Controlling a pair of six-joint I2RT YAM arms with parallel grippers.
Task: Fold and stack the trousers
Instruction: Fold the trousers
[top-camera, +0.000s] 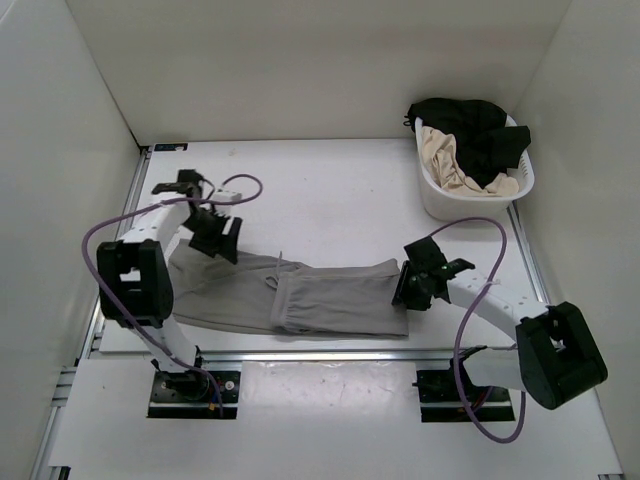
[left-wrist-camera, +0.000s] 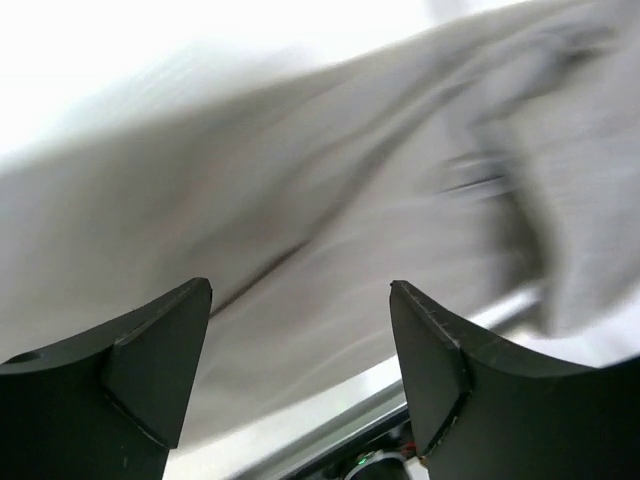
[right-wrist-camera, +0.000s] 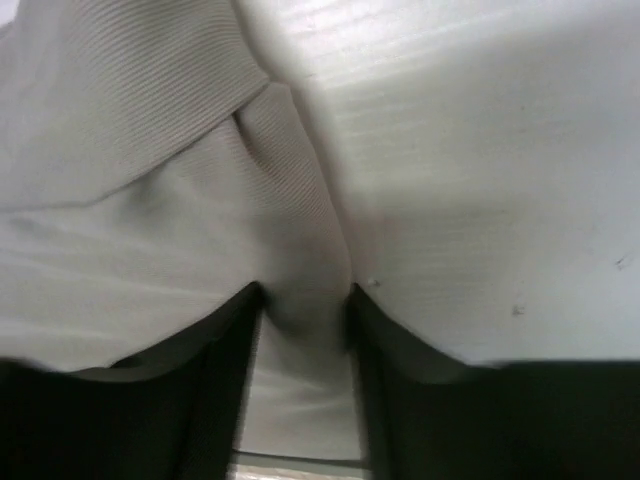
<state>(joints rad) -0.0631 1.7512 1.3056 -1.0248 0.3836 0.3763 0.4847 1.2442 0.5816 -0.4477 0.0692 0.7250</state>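
Lying flat along the near edge of the counter (top-camera: 330, 190), the trousers (top-camera: 300, 295) stretched between the two arms, one part folded over the middle. The left gripper (top-camera: 213, 238) hung over their left end. In the blurred wrist view its fingers (left-wrist-camera: 160, 350) stood wide apart above the grey cloth (left-wrist-camera: 330, 250), with nothing between them. The right gripper (top-camera: 412, 288) sat at the right end. There its fingers (right-wrist-camera: 235, 340) were drawn close, closing around a ridge of the trousers' edge (right-wrist-camera: 300, 250) against the counter. A white basket (top-camera: 432, 195) holding black and cream clothes stood in the far right corner.
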